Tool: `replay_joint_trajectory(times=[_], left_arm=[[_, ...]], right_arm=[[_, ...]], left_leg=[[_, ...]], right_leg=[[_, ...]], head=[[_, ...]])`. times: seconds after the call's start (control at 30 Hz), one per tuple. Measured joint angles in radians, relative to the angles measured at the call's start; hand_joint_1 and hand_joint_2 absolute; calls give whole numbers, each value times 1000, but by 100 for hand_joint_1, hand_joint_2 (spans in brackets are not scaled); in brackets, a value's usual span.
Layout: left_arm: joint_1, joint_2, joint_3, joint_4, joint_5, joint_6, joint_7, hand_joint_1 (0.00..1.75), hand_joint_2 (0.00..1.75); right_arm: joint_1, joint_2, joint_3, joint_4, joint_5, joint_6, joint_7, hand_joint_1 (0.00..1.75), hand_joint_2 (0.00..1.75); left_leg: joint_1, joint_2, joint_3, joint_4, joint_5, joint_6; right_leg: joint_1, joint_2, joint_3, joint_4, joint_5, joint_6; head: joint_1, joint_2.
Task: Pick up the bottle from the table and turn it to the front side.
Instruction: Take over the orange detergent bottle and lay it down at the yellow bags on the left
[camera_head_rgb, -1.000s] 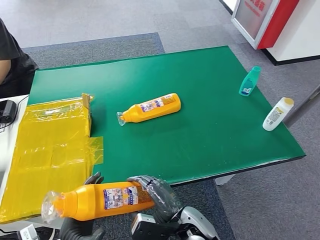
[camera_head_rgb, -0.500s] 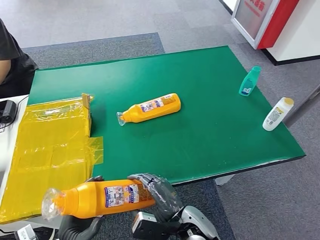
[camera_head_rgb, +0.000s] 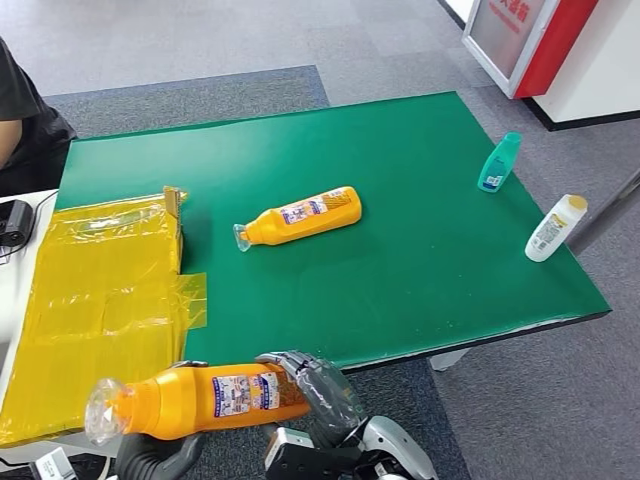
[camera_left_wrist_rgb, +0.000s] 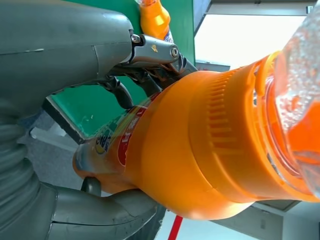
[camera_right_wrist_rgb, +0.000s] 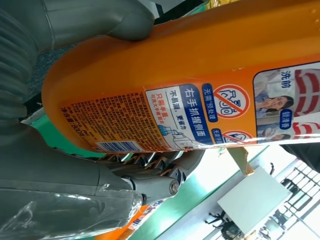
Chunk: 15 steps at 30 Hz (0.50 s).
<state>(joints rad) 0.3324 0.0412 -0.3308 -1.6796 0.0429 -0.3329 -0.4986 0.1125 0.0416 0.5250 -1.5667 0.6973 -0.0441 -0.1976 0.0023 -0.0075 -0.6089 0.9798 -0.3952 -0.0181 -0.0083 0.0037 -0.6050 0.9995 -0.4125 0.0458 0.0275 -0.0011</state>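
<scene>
An orange bottle (camera_head_rgb: 196, 400) with a clear cap pointing left hangs level just off the near edge of the green table (camera_head_rgb: 423, 270). My right hand (camera_head_rgb: 321, 390) grips its base end. My left hand (camera_head_rgb: 151, 458) cups it from below near the neck. In the left wrist view the bottle (camera_left_wrist_rgb: 188, 150) lies between the left hand (camera_left_wrist_rgb: 56, 50) fingers and thumb. The right wrist view has its printed label (camera_right_wrist_rgb: 188, 115) facing the camera, with the right hand (camera_right_wrist_rgb: 56, 175) wrapped around it. A second orange bottle (camera_head_rgb: 302, 217) lies on its side mid-table.
A teal bottle (camera_head_rgb: 499, 162) and a white bottle (camera_head_rgb: 555, 228) lie near the table's right edge. Yellow plastic sheeting (camera_head_rgb: 98, 300) covers the near left part. A person (camera_head_rgb: 19, 110) sits at far left, and a red-and-white sign (camera_head_rgb: 528, 40) stands at the back right.
The held bottle has stayed at about the same height. The left hand's fingertips, which stood out above the bottle, have dropped almost out of sight behind it. The right hand has stayed put.
</scene>
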Motion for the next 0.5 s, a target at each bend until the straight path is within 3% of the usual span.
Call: replay_joint_trajectory(times=[0.13,0.17,0.27,0.3,0.5], left_arm=[[0,-5,6,0,-2,-2,0,174,175],[0,-6,7,0,-3,-3,0,175,175],[0,-8,10,0,-4,-4,-1,175,175],[0,-8,11,0,-4,-4,-2,175,175],[4,-14,25,-10,-41,5,-18,172,175]], right_arm=[[0,0,1,0,1,0,0,171,175],[-1,0,1,0,1,1,1,147,175],[-1,0,4,0,1,5,2,20,175],[-1,0,5,0,0,7,3,0,175],[4,0,6,-2,-33,-2,-6,0,175]], left_leg=[[0,0,0,0,0,0],[0,0,0,0,0,0],[0,0,0,0,0,0],[0,0,0,0,0,0],[0,0,0,0,0,0]], right_leg=[[0,0,0,0,0,0],[0,0,0,0,0,0],[0,0,0,0,0,0],[0,0,0,0,0,0],[0,0,0,0,0,0]], head=[[0,0],[0,0],[0,0],[0,0],[0,0]])
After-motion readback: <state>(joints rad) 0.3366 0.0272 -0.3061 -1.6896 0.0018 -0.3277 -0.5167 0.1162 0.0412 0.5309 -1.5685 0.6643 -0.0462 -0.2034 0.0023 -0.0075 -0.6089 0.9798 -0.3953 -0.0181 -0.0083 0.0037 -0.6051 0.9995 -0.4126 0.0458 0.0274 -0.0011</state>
